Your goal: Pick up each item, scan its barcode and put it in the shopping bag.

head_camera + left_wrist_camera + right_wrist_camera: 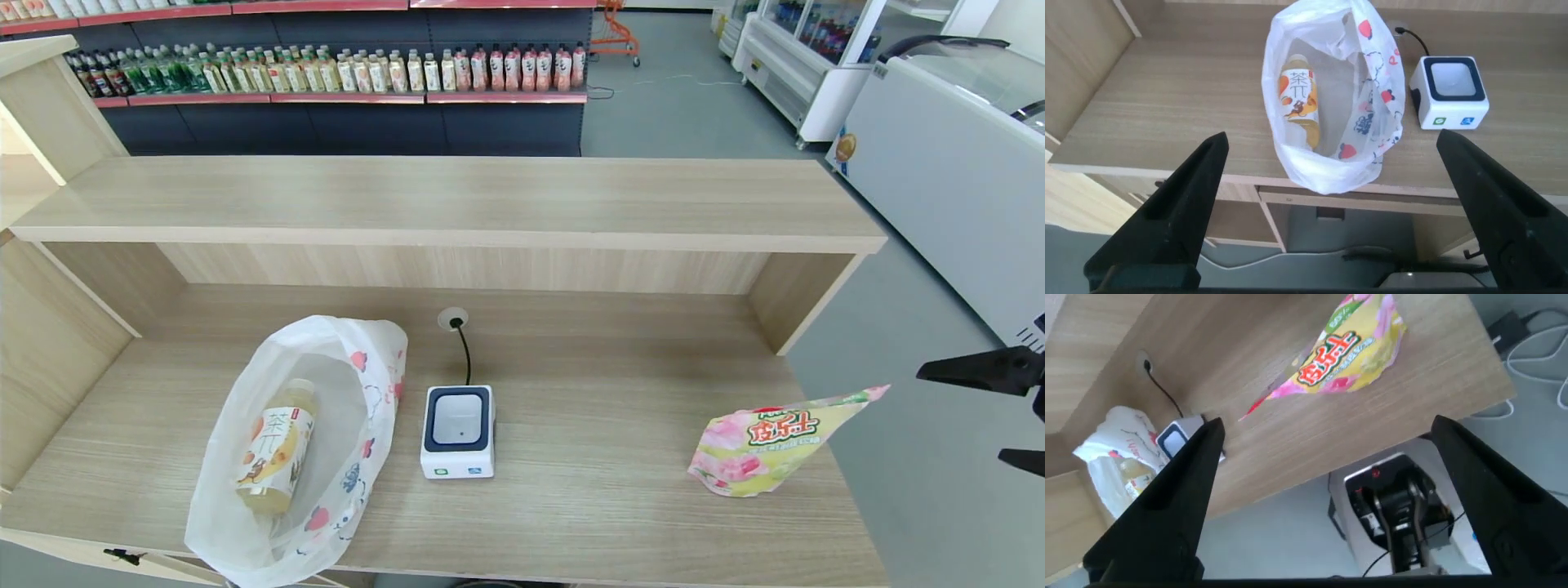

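A pink and yellow snack pouch (767, 443) (1349, 351) lies near the counter's right edge. A white shopping bag (306, 449) (1333, 94) with red and blue prints lies open at the left, with a yellow tea bottle (277, 447) (1299, 96) inside. The white barcode scanner (458, 431) (1451, 90) (1176, 438) stands between them on its black cable. My right gripper (1011, 416) (1327, 510) hangs open off the counter's right edge, right of the pouch. My left gripper (1327, 216) is open, back from the counter's front edge, near the bag.
The wooden counter (588, 457) has a raised back shelf (457, 204) and a side wall at the left. Beyond stand store shelves of bottled drinks (326, 72) and white chest freezers (947, 155) at the right.
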### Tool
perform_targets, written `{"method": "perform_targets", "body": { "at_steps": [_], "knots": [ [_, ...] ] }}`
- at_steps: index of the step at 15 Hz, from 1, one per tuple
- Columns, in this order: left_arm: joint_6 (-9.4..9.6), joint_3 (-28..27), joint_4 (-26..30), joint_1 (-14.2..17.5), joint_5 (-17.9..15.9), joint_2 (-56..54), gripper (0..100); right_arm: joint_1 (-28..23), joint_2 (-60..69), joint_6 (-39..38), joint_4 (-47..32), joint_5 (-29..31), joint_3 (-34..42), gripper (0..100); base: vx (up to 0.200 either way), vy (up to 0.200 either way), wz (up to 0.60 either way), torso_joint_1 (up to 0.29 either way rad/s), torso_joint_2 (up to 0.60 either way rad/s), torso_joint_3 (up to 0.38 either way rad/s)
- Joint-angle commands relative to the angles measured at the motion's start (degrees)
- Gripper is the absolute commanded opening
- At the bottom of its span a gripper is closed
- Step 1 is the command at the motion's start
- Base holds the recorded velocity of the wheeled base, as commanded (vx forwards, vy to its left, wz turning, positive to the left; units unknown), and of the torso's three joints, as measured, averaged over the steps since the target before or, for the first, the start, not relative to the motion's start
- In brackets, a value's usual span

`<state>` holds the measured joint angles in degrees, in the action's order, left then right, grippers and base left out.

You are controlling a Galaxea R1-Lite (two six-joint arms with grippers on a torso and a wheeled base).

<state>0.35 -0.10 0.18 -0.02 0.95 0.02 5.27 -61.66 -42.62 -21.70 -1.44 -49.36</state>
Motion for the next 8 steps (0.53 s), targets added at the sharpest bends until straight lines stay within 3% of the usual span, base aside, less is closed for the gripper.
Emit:
{"method": "perform_targets", "body": {
  "at_steps": [1,8],
  "knots": [
    [0.00,0.0,0.0,0.0,0.0,0.0,100,0.5,0.7,-3.1,-2.3,0.2,-2.7,100,0.000,0.000,0.00,0.000,0.00,0.000],
    [0.00,0.0,0.0,0.0,0.0,0.0,100,-0.1,-4.2,-6.2,-4.1,5.9,-1.4,100,0.000,0.000,0.00,0.000,0.00,0.000]
  ]
}}
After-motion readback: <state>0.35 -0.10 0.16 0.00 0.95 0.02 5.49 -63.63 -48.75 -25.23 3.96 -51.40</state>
